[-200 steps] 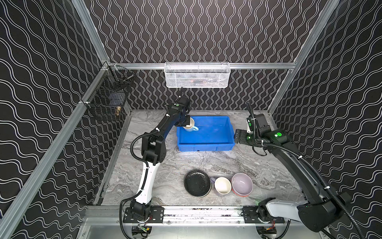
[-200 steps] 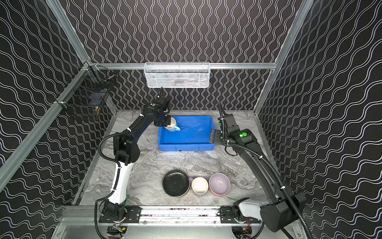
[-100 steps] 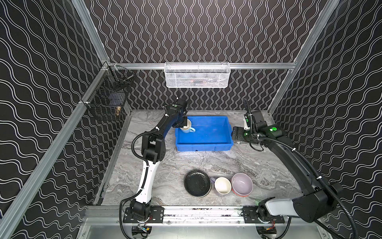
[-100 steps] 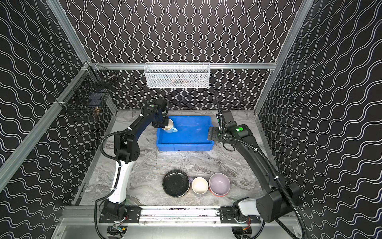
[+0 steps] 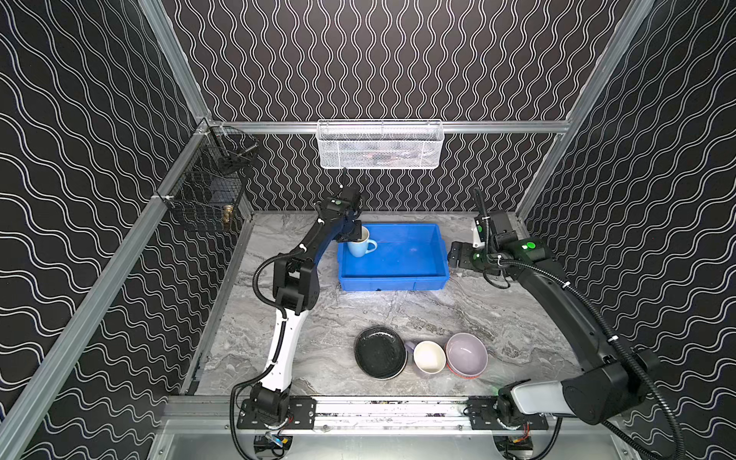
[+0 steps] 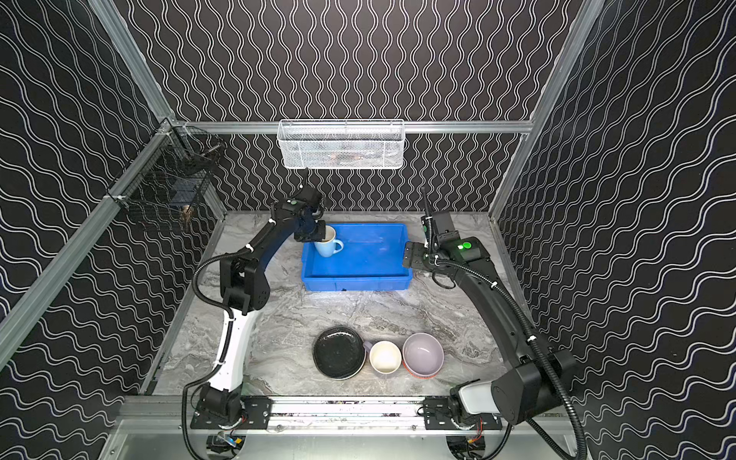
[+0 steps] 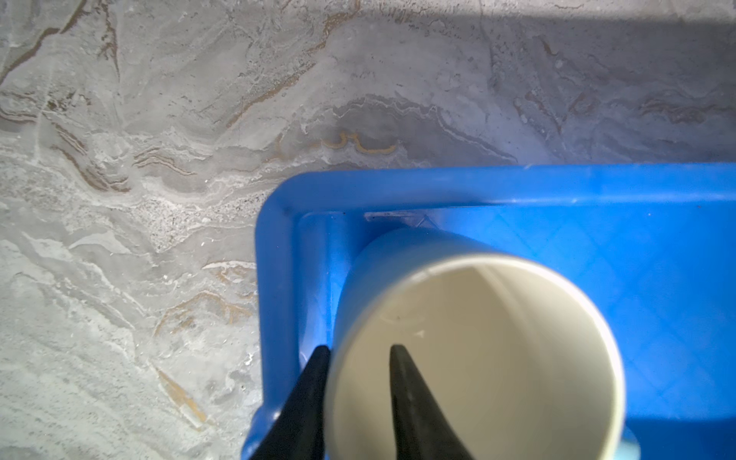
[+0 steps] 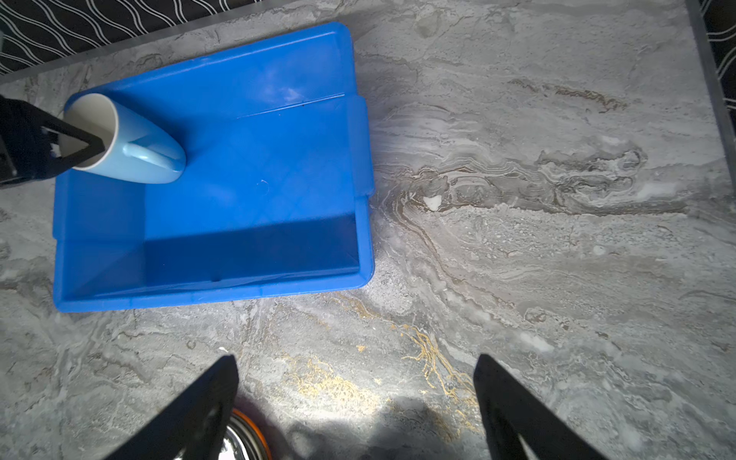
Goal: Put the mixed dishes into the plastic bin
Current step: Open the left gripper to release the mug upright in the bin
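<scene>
A light blue mug [image 5: 359, 247] [image 6: 327, 247] with a cream inside stands in the far left corner of the bright blue plastic bin [image 5: 392, 284] [image 6: 354, 284] [image 8: 207, 292]. My left gripper [image 5: 355, 235] [image 7: 359, 347] straddles the mug's [image 7: 470, 358] rim, one finger outside the wall and one inside, with a gap showing, so it is open. Just right of the bin, my right gripper [image 5: 454, 255] [image 8: 356, 358] hangs wide open over bare table. Near the front sit a black plate [image 5: 380, 352], a cream-lined lavender mug [image 5: 429, 357] and a lavender bowl [image 5: 466, 354] resting on something orange.
A white mesh basket [image 5: 380, 145] hangs on the back wall above the bin. A black wire basket [image 5: 205, 191] is fixed to the left wall. The marble table [image 5: 398, 314] lies bare between the bin and the front dishes.
My left gripper's jaws have parted from the mug's rim, and the mug has settled slightly lower in the bin's corner. The right arm has drawn in a little and stays open.
</scene>
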`<action>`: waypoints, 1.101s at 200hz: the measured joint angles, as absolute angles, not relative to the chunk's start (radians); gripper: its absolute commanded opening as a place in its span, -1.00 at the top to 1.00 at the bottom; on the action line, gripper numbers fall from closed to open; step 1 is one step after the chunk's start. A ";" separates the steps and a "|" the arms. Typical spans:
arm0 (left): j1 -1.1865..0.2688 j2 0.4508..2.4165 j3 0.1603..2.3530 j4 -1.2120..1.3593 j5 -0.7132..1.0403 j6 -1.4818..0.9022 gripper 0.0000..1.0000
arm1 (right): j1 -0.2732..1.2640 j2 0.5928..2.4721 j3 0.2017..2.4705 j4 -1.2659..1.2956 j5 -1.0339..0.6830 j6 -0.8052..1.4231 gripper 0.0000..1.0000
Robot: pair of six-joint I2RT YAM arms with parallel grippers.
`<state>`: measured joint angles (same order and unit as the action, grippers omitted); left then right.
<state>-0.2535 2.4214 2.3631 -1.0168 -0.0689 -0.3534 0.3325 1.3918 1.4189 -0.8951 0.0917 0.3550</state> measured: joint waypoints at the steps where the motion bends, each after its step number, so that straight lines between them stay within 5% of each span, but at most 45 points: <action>1: -0.253 2.421 2.363 -1.017 -0.067 -0.353 0.29 | 0.332 1.392 1.419 -0.895 0.092 0.355 -0.88; 61: -0.245 2.385 2.352 -1.010 -0.029 -0.364 -0.12 | 0.326 1.394 1.428 -0.895 0.080 0.348 -0.89; 128: -0.237 2.272 2.273 -0.974 0.025 -0.363 -0.25 | 0.326 1.380 1.429 -0.896 0.065 0.348 -0.91; 220: -0.249 1.868 1.797 -0.899 0.065 -0.337 -0.46 | 0.327 1.299 1.396 -0.941 0.071 0.360 -0.99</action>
<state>-0.2485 1.8683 1.7966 -0.8989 0.0647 -0.3370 0.3271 1.2995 1.3956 -0.9413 0.0711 0.3595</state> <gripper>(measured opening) 0.707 0.993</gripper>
